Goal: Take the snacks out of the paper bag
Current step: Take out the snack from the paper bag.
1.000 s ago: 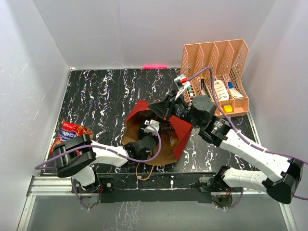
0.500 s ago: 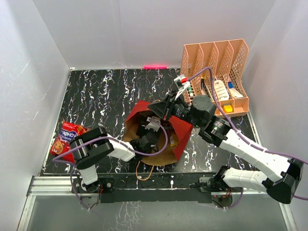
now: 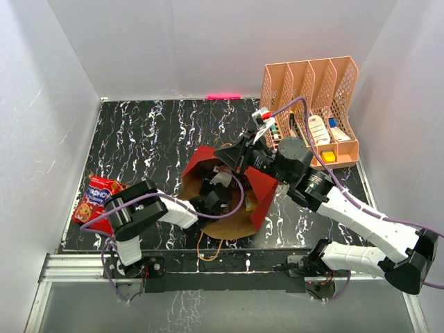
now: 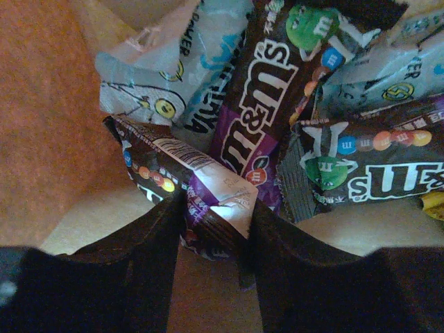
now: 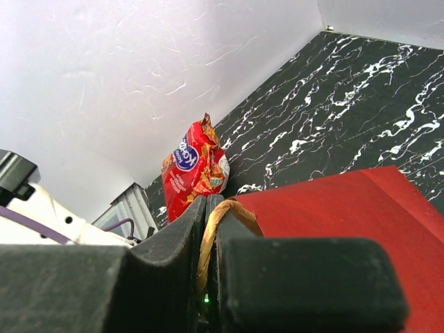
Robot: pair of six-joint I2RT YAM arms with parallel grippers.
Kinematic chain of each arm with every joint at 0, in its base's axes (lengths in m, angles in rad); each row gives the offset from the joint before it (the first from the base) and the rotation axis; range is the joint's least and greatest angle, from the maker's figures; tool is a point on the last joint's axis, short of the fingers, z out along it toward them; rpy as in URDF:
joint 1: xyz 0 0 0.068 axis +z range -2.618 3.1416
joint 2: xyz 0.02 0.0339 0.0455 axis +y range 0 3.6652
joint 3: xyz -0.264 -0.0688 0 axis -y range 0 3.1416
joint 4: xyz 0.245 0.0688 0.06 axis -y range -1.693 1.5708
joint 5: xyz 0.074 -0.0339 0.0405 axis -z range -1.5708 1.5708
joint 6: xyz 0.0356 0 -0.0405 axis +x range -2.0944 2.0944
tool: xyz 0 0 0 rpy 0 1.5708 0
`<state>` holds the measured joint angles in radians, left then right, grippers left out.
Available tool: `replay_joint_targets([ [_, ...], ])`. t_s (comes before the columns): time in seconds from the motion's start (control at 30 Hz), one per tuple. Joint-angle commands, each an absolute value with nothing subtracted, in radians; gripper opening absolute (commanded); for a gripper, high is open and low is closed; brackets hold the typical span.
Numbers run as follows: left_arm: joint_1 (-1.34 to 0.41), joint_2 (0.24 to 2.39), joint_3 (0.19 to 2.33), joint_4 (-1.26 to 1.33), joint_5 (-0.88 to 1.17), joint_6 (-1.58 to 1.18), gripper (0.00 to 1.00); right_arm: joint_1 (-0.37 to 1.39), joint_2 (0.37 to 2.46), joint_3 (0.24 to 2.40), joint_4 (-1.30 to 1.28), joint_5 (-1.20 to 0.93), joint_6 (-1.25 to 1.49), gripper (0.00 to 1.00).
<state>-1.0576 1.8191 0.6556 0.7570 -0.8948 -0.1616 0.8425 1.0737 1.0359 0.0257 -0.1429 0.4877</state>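
The paper bag (image 3: 258,182) lies on its side at mid-table, mouth toward the near edge, dark red outside, brown inside (image 4: 48,118). My left gripper (image 4: 215,205) is deep inside it, closing on the end of a purple-brown candy packet (image 4: 208,191). Beyond it lie several more snacks: a purple packet (image 4: 267,97), a silver one (image 4: 156,76), a brown one (image 4: 378,163) and a yellow corner (image 4: 433,205). In the top view my left gripper (image 3: 211,196) is within the bag's mouth. My right gripper (image 5: 212,202) is shut on the bag's brown cord handle (image 5: 208,243), holding the rim up (image 3: 230,155). The large red snack bag (image 3: 96,198) lies on the table at the left.
A peach mesh file rack (image 3: 310,90) with pens and small items stands at the back right. White walls close in the black marbled table (image 3: 146,132) on three sides. The bag's other cord handle (image 3: 203,244) hangs toward the near edge.
My left arm pushed farther into the bag, and its jaws narrowed around the purple-brown packet. The right gripper kept its hold on the handle without moving.
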Motion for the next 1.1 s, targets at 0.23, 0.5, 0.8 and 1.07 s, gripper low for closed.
replay_joint_targets([
  [0.23,-1.053,1.451,0.638,0.434,-0.730,-0.317,0.25,0.842,1.031,1.070,0.086,-0.100,0.457,0.07],
  [0.5,-1.054,1.214,0.638,0.203,-0.422,-0.384,0.14,0.842,1.035,1.074,0.084,-0.088,0.454,0.07],
  [0.8,-1.068,0.803,0.607,-0.047,0.051,-0.480,0.16,0.842,1.033,1.072,0.076,-0.080,0.450,0.07],
  [1.07,-1.071,0.659,0.929,-0.455,-0.041,-0.420,0.17,0.842,1.007,1.056,0.059,-0.049,0.442,0.07],
])
